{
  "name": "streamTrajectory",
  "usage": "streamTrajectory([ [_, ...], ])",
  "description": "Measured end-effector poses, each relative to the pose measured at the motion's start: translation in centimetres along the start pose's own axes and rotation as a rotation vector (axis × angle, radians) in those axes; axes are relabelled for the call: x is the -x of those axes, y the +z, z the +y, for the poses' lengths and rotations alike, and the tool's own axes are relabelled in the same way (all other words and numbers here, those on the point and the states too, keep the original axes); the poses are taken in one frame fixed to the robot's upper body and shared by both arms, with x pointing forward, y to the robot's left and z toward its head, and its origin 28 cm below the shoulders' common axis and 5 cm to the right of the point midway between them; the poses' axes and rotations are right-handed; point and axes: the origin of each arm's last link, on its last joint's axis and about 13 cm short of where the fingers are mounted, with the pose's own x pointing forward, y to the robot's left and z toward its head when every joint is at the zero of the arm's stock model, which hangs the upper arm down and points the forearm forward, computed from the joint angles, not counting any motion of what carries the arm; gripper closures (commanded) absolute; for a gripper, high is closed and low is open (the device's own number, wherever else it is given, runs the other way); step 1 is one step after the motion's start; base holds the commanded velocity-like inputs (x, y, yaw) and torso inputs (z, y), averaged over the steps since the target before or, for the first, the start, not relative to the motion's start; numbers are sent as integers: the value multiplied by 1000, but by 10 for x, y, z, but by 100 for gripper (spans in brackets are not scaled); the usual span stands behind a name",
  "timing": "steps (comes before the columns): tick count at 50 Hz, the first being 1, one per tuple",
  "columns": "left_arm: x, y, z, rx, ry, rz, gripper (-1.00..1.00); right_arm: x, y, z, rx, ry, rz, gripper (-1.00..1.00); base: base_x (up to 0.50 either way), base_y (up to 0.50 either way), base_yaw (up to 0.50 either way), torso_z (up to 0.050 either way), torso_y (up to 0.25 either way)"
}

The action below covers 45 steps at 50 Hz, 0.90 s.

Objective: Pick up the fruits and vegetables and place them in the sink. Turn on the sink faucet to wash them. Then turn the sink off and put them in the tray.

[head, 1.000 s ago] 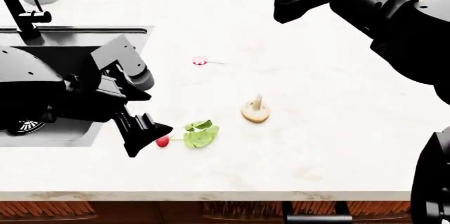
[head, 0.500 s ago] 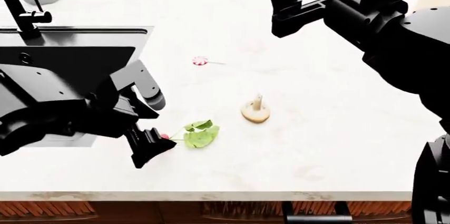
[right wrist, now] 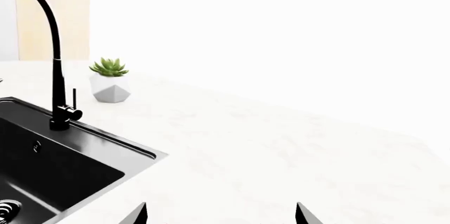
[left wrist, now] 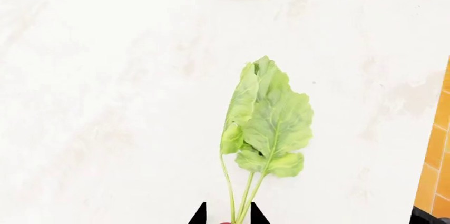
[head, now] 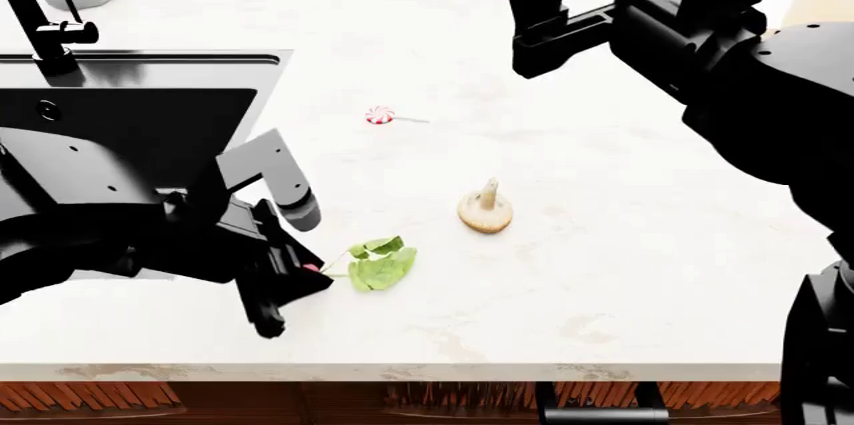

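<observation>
Left gripper (head: 304,282) low over the white marbled countertop (head: 601,245), just off the front right corner of the large black rectangular sink with steel rim (head: 147,95). Fingertips (left wrist: 199,214) narrowed to a slim gap around the stalks of the tiny red radish with green leaves (head: 379,264); red bulb barely visible at the very edge of the left wrist view, so firm contact cannot be confirmed, but pinched on the radish at the bulb end by all appearance. Leaves spread flat on the counter, pointing away from the gripper toward the small tan round mushroom with pale stem (head: 486,210). Mushroom resting cap-down, stem up, apart from the leaves, untouched. Small red-and-white striped candy (head: 380,115) farther back on the counter, well apart from both vegetables. Black upright post faucet with small side lever (head: 51,35) at the sink's back edge; round chrome drain (right wrist: 6,211) seen in the right wrist view. Small green succulent in a white faceted pot (right wrist: 109,81) behind the faucet. Right gripper (head: 541,15) raised high over the far counter, fingers (right wrist: 134,214) spread wide, nothing between them. Tray not in any view.
</observation>
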Motion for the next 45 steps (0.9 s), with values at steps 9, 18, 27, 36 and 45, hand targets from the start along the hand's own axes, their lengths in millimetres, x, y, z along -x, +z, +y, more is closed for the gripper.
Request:
streamTrajectory([
  [9,25,8,-11,16,43,-66,100,2,-3,-1,5,-2,61,-100,0,0,0,0,0],
  [18,62,29,-26,54,172,-226,100,5,-13,-8,-1,-3,201,-100,0,0,0,0,0],
  [27,94,50,-40,120,291,-392,100,-2,-36,-7,-1,18,361,-100,0,0,0,0,0],
  [36,113,63,-49,161,348,-496,100,-9,-60,0,5,72,495,-100,0,0,0,0,0],
  [45,120,69,-52,179,372,-540,100,-13,-79,8,2,133,575,-100,0,0,0,0,0],
])
